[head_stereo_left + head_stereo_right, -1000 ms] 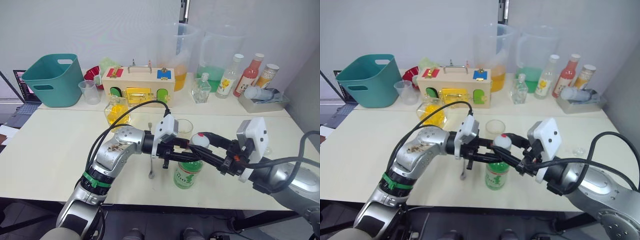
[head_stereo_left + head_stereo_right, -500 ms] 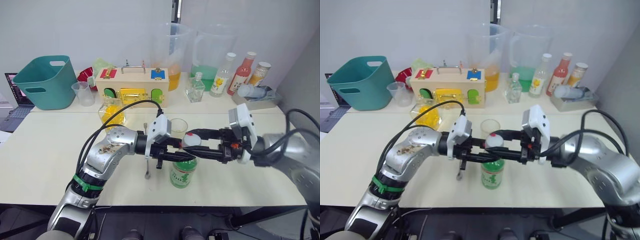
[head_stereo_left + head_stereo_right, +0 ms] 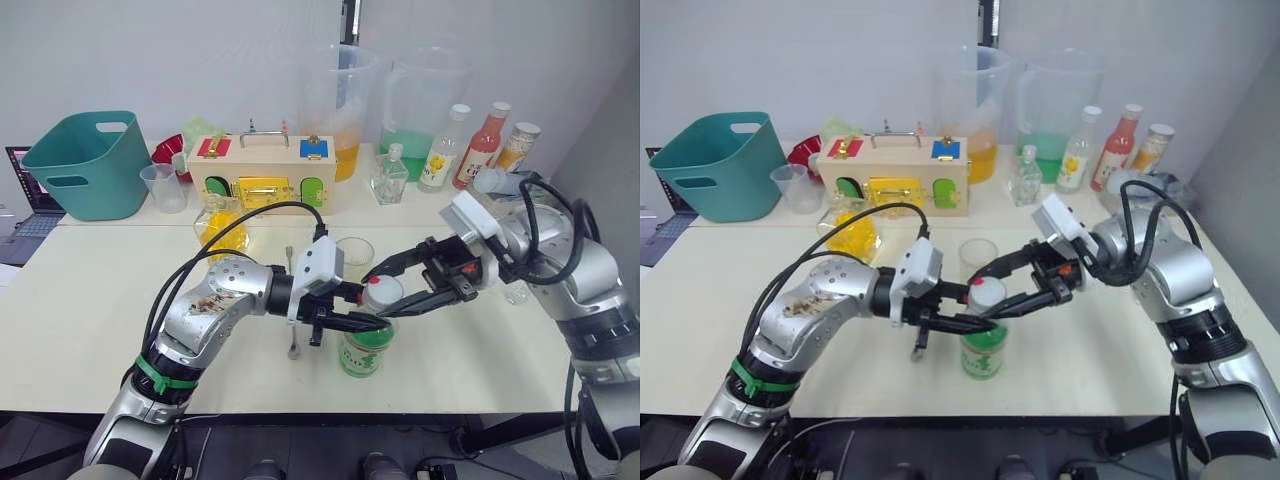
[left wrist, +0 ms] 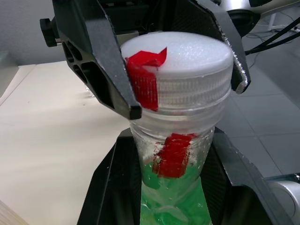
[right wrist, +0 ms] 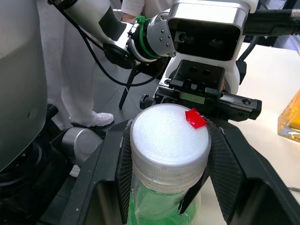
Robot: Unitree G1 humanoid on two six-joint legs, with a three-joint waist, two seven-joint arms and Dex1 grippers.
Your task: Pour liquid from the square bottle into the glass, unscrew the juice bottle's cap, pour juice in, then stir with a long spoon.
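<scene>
The juice bottle (image 3: 367, 345) stands upright near the front edge of the cream tabletop (image 3: 90, 300), its green-and-white label facing the camera; the print on it is too small to read. The left gripper (image 3: 365, 320) has its black fingers clamped on the bottle's neck, just under the cap (image 3: 381, 293). The right gripper (image 3: 385, 290) reaches in from 3 o'clock, with its fingers closed on either side of the white cap, which carries a bit of red tape.

The glass (image 3: 354, 257) stands just behind at 12 o'clock. The long spoon (image 3: 293, 300) lies at 9 o'clock, and the square bottle (image 3: 225, 222) with yellow liquid stands at 10 o'clock.

Along the plain white wall are a teal basket (image 3: 85, 162), a wooden latch box (image 3: 264, 172), two large pitchers (image 3: 350, 100), and several small labelled bottles (image 3: 485, 145) whose writing cannot be read.
</scene>
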